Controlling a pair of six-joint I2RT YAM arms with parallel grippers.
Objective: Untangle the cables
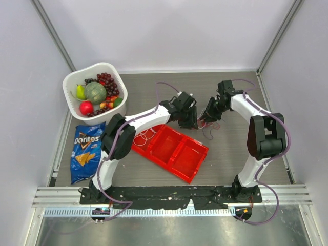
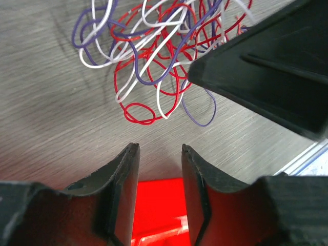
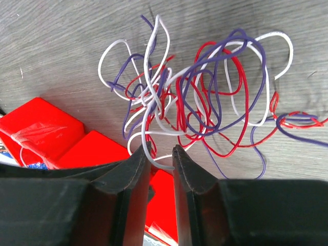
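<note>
The cables are one small tangle of thin white, red and purple wires on the table just beyond the red tray. My left gripper is open and empty; in the left wrist view its tips hover short of the tangle. My right gripper is over the tangle's near side. In the right wrist view its jaws stand a little apart, and a white wire end crosses the gap unclamped. The rest of the tangle spreads beyond the tips.
A few loose thin wires lie in the tray's left compartment. A white basket of fruit stands at the back left and a Doritos bag lies at the left. The right gripper's body shows in the left wrist view.
</note>
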